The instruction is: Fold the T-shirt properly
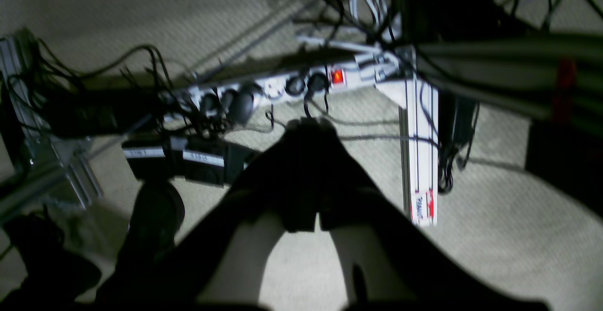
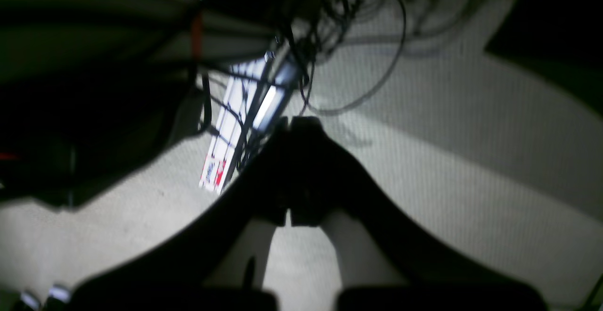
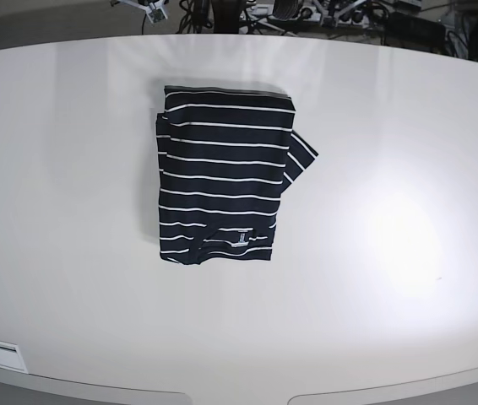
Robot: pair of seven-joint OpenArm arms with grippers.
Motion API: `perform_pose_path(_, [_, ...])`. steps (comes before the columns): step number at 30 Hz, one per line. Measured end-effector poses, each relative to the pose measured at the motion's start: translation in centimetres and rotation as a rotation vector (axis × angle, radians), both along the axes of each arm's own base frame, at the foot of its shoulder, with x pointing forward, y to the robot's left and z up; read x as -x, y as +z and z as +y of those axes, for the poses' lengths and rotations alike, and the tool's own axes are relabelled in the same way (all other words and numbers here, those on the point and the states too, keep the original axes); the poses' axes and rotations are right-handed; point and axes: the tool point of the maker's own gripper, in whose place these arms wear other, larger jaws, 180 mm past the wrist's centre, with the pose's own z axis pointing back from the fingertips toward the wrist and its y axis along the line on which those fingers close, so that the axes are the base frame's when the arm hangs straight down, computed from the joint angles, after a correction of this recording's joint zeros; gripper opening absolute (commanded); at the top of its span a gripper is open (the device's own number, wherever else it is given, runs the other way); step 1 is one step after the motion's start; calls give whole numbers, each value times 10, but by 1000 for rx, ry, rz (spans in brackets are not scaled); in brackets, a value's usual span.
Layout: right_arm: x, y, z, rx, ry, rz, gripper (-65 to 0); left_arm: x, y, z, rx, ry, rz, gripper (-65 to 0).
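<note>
Both of our grippers, left [image 1: 308,125] and right [image 2: 294,122], hang with jaws pressed together and holding nothing, over carpet and cables, well apart from the T-shirt [image 3: 225,173]. It lies far from either pair of jaws on the desk [image 3: 408,169], folded into a compact rectangle with one sleeve corner poking out. We judge the folding nearly finished; only that corner needs tucking.

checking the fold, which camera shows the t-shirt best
The base view: the whole T-shirt lies folded on the white table, one sleeve poking out. Both wrist views show only floor and cables, no shirt.
</note>
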Motion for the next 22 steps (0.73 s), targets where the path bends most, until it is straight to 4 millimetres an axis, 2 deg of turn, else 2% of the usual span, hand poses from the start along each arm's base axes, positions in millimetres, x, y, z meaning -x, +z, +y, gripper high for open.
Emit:
perform_pose_path(2, [12,-2,-1,26,-5,49,-650,8,2,3,-3,0,-1,-650])
perform_pose_path(5, [21,-2,-4,59,-17,82,-650,9,2,3,-3,1,0,-650])
perform_pose_path(8, [30,-1,-6,66,-18,92,-650,-1,1,1,0,2,-18,-650])
perform_pose_path(13, [23,-2,-13,100,-21,72,-650,-7,1,-6,14,-47,-23,-650])
perform_pose_path(22, [26,-1,0,33,-8,90,-650,-3,0,-15,30,-102,-10,-650])
